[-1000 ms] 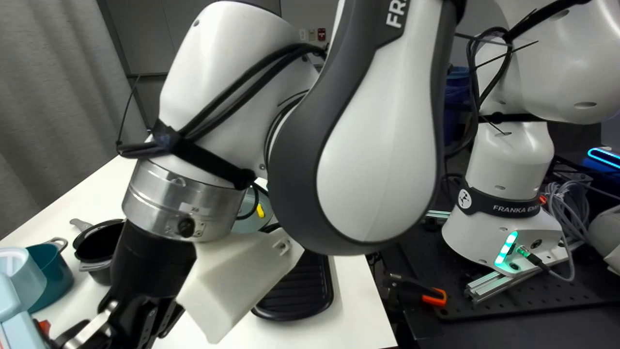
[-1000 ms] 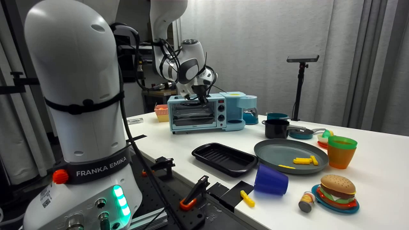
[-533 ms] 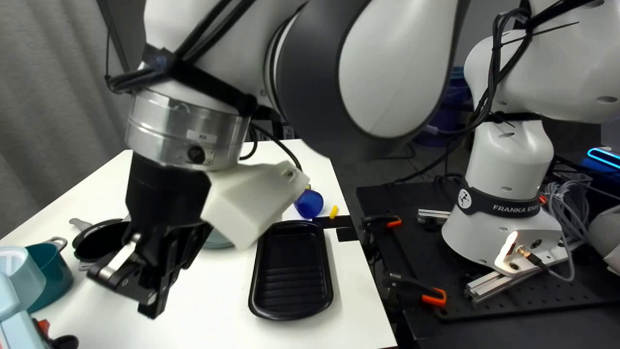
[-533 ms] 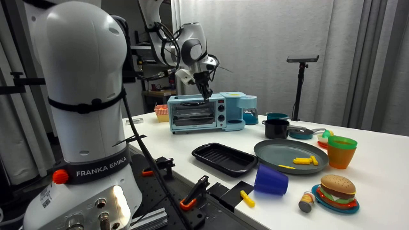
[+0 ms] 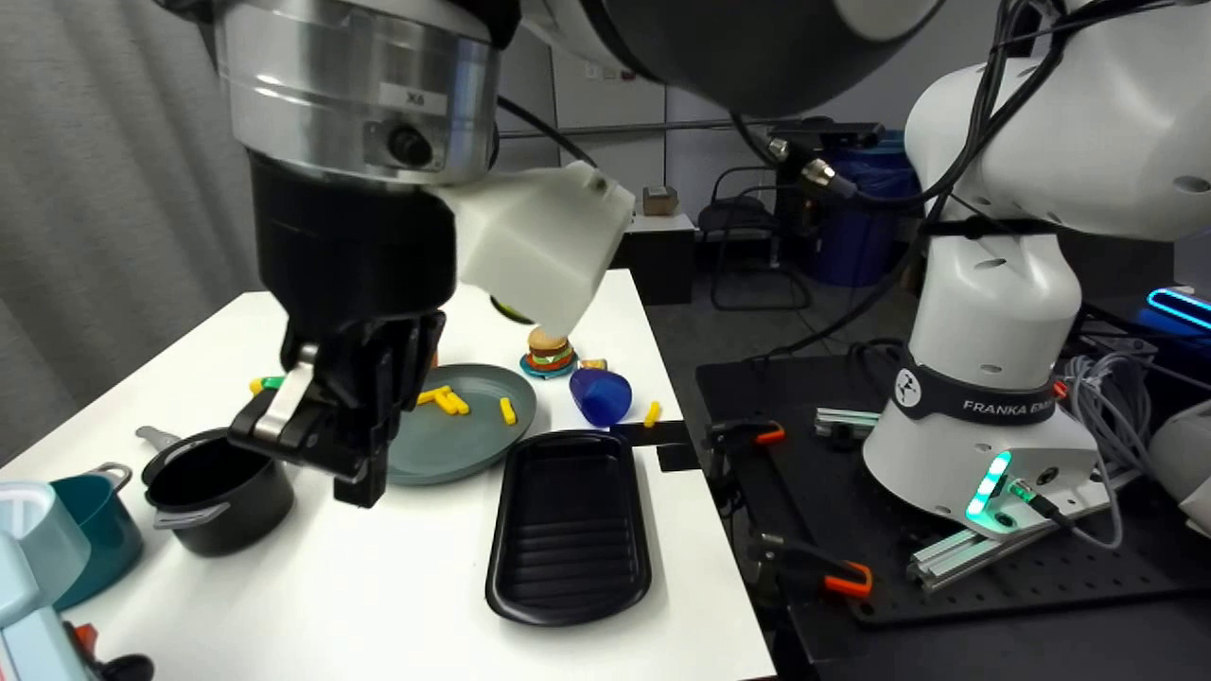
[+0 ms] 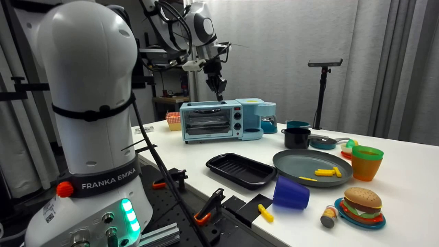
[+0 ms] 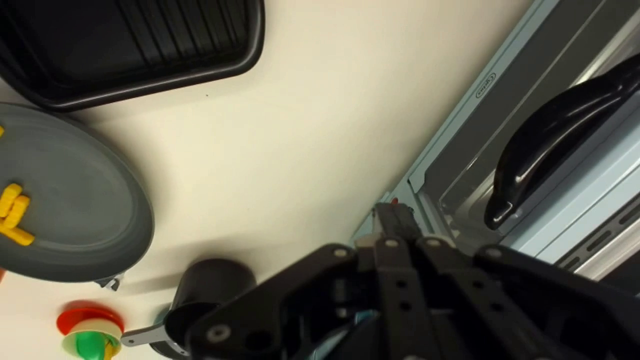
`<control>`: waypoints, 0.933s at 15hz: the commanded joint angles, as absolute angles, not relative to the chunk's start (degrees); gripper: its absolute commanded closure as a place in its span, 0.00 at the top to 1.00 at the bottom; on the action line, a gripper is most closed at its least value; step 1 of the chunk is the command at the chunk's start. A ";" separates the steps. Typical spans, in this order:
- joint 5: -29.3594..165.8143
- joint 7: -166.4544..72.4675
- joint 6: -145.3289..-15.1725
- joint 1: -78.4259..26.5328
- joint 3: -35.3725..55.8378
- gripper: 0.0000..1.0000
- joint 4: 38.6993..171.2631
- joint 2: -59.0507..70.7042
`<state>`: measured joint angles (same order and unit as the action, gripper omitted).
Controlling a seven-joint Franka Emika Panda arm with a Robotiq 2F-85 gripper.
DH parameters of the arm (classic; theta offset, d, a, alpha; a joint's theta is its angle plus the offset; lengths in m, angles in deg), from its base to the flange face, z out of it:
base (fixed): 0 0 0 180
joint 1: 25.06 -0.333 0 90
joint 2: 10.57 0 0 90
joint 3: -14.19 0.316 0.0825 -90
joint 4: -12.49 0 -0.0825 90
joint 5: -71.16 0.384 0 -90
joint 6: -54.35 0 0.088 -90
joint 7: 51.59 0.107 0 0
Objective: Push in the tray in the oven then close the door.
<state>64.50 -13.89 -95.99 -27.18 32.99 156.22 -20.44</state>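
The blue oven (image 6: 219, 118) stands on the white counter (image 6: 192, 157), and its glass door (image 6: 207, 120) is closed. A dark shape that may be the tray (image 6: 208, 130) shows low behind the glass, but it is too dim to be sure. The robot's hand (image 7: 397, 220) hangs up high, near the oven, with its two fingers pressed together. In the wrist view, the black door handle (image 7: 555, 130) is off to their right. A black pan (image 6: 241, 171) sits just beside a big gray plate (image 6: 301, 164)

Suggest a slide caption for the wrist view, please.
Gripper shut, oven door closed at right, black baking pan at upper left.
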 commanded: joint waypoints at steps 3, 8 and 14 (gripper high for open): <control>63.74 -18.95 -81.97 -29.01 30.53 0.00 155.29 -27.58; 63.70 -22.91 -75.42 -28.46 29.35 0.00 156.37 -32.53; 63.40 -21.99 -69.64 -28.04 29.61 0.00 156.57 -37.71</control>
